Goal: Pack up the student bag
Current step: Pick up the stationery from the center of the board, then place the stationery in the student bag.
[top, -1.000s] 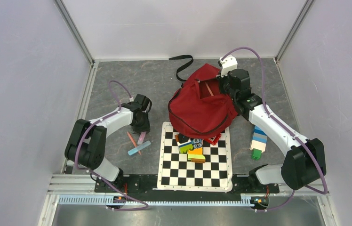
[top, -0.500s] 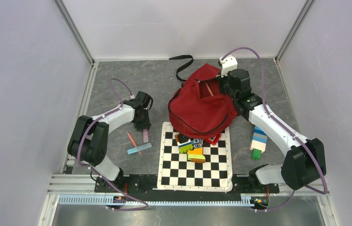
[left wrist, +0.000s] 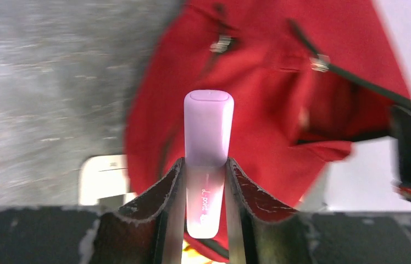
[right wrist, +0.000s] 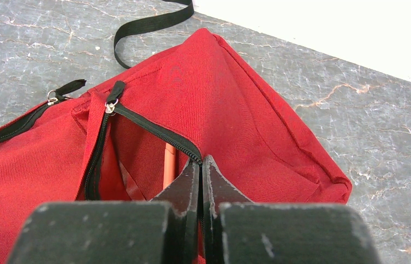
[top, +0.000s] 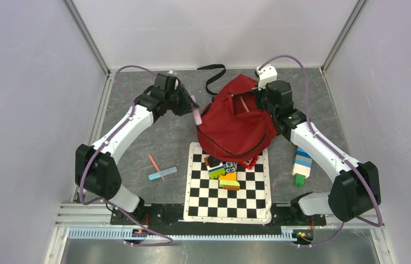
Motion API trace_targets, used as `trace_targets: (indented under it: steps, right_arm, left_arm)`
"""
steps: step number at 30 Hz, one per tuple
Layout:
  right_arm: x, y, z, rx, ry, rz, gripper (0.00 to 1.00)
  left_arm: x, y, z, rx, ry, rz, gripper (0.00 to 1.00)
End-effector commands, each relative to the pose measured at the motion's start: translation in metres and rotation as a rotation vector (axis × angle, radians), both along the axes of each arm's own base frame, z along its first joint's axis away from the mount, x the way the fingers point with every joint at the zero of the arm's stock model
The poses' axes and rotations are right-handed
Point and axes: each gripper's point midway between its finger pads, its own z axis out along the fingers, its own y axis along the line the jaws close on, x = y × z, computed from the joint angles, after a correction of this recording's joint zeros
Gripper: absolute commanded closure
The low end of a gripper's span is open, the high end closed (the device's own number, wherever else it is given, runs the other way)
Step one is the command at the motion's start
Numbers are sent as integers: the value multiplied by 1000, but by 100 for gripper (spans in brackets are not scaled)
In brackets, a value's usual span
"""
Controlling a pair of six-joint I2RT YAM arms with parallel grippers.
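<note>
While the left gripper (left wrist: 204, 163) pinches a marker (left wrist: 209, 124) beside the red bag (top: 231, 132), central on the table (top: 121, 88), and the right gripper (right wrist: 202, 165) clamps its zip edge (right wrist: 154, 132), an early release could drop the marker outside

Your left gripper (top: 193, 110) grips a lilac marker (top: 196, 117), hanging just off the student bag (top: 231, 132) at its 10 o'clock. Your right gripper (top: 259, 102) sits on the bag's open rim at 2 o'clock. A checkered mat (top: 229, 193) lies at its 6.
</note>
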Motion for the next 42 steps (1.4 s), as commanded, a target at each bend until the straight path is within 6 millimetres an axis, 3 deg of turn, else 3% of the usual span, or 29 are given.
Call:
trace_targets:
  steps: [1, 7, 9, 15, 25, 28, 33, 42]
  right_arm:
    - [8, 4, 51, 62, -135, -2, 100]
    - [7, 4, 55, 62, -145, -1, 100]
    - [6, 4, 55, 67, -144, 0, 100]
    - [6, 6, 59, 80, -149, 7, 100]
    - [4, 5, 61, 77, -156, 7, 100]
    - [3, 5, 62, 79, -158, 7, 100]
    - [-1, 1, 61, 76, -161, -1, 100]
    - [-5, 1, 51, 78, -138, 4, 100]
  left_arm:
    - [-11, -70, 49, -247, 22, -150, 88]
    - [-31, -139, 73, -422, 108, -341, 89]
    - [-35, -155, 78, -479, 131, -363, 89]
    - [-48, -183, 67, -537, 202, -401, 89]
    - [-10, -220, 50, -674, 253, -358, 89]
    - [-1, -226, 44, -677, 264, -353, 89]
    - [27, -219, 35, -667, 213, -231, 92]
    - [70, -213, 42, -718, 90, -29, 91]
